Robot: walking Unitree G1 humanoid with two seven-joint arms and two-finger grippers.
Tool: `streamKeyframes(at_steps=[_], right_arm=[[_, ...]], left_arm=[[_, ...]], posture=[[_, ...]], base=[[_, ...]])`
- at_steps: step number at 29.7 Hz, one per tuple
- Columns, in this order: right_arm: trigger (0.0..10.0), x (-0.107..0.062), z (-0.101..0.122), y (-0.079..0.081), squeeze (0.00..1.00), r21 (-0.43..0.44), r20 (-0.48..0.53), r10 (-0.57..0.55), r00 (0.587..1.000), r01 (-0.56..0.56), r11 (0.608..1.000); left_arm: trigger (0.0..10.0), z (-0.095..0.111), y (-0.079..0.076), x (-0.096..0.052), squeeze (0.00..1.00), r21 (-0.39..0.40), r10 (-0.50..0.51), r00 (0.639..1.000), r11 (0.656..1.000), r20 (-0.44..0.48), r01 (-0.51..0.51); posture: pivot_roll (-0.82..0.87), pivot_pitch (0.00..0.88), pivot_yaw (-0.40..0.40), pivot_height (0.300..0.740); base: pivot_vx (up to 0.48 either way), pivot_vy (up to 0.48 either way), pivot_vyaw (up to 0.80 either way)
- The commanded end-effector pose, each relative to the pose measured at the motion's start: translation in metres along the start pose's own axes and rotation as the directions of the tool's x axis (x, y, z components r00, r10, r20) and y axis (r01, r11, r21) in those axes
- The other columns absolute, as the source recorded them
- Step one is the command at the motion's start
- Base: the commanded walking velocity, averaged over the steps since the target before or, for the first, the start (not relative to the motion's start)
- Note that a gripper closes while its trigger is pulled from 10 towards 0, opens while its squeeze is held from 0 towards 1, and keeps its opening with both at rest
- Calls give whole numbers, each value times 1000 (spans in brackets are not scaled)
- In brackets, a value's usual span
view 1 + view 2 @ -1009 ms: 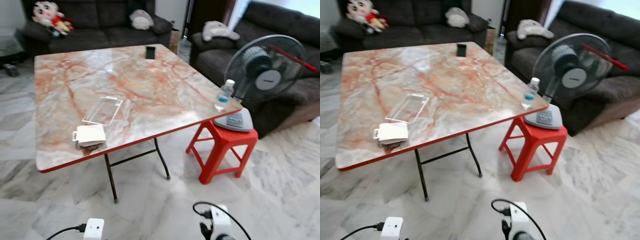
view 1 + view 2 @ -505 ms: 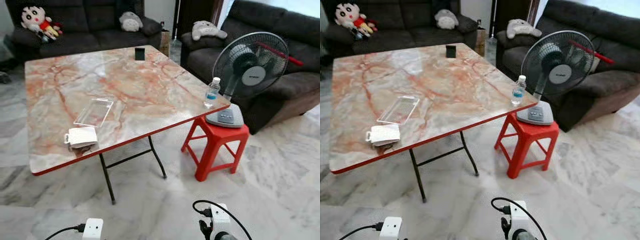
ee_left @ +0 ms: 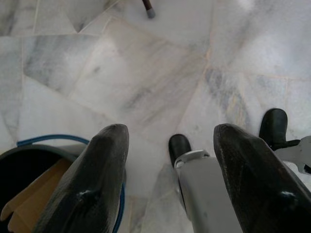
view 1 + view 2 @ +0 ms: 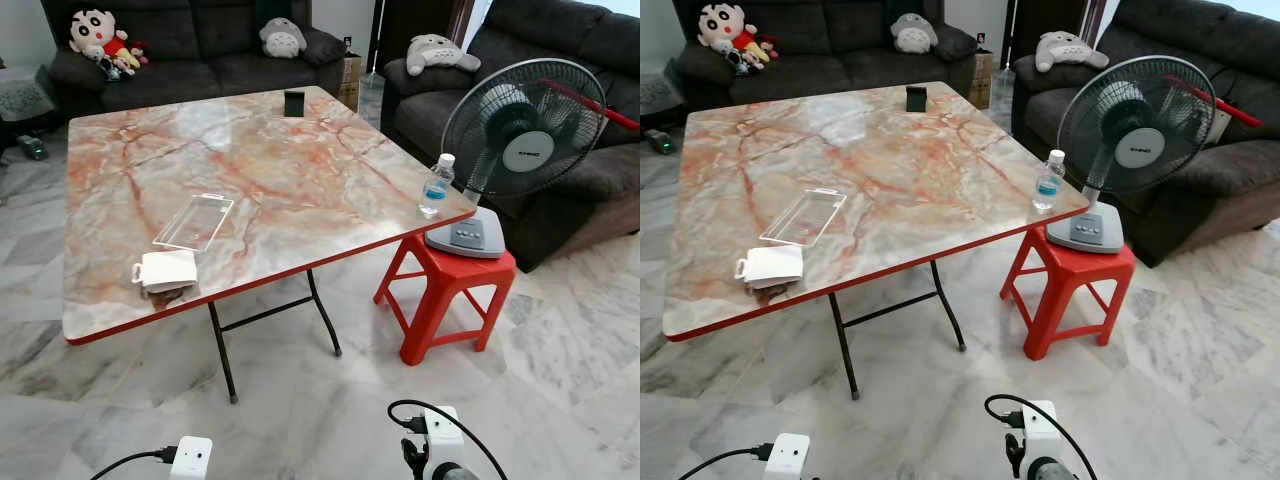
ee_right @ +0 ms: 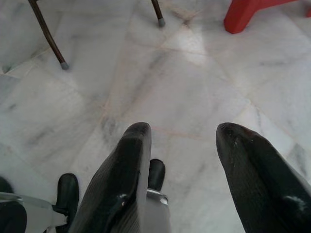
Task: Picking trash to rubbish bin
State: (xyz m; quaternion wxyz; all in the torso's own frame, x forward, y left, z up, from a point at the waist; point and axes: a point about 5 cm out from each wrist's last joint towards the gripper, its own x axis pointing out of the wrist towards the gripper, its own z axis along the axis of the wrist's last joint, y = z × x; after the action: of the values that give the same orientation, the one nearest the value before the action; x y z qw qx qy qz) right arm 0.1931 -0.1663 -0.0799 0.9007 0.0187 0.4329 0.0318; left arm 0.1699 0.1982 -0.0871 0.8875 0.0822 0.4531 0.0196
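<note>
Trash [image 4: 167, 271] near table edge [image 4: 260, 287]; left pincer [image 3: 170, 145] and right pincer [image 5: 182, 145] agape above floor.

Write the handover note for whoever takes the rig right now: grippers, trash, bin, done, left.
Left gripper: open, empty, hanging low over the marble floor.
Right gripper: open, empty, also pointing at the floor.
Trash on the marble table: clear plastic tray and white packet near the front edge, water bottle at the right corner.
Bin: blue-rimmed, by the left gripper, cardboard already inside.
Done: nothing in hand.
Left: walk to the table, pick each item, bin it.
</note>
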Motion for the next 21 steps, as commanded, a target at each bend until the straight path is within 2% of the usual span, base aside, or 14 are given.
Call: streamKeyframes(at_steps=[1,3,4,11,17,21], right_arm=[[10000,0,5,-2,0,-28,15,-2,1000,3,1000],[10000,0,5,-3,0,-57,14,-6,1000,7,998],[10000,0,5,-3,0,-23,16,-16,1000,17,1000],[10000,0,4,-4,0,-14,13,-13,1000,13,1000],[10000,0,6,-4,0,-47,15,-9,1000,10,999],[10000,0,6,-5,0,-43,18,-12,1000,13,999]], left_arm=[[10000,0,-2,0,0,10,-2,1000,1000,-9,2],[10000,-1,-2,0,0,10,-2,1000,1000,-11,2],[10000,-1,-2,0,0,10,-2,1000,1000,-13,2],[10000,-3,-2,0,0,9,-3,1000,1000,-17,3],[10000,-3,-2,0,0,9,-4,1000,1000,-19,4],[10000,-3,-3,0,0,9,-5,1000,1000,-19,5]], posture=[[29,0,-63,740],[29,0,-63,740],[31,0,-64,740],[31,0,-67,740],[31,0,-69,740],[29,0,-71,740]], base=[[0,-480,800],[0,-480,800],[0,-480,800],[0,-447,0],[0,-410,0],[0,-377,719]])
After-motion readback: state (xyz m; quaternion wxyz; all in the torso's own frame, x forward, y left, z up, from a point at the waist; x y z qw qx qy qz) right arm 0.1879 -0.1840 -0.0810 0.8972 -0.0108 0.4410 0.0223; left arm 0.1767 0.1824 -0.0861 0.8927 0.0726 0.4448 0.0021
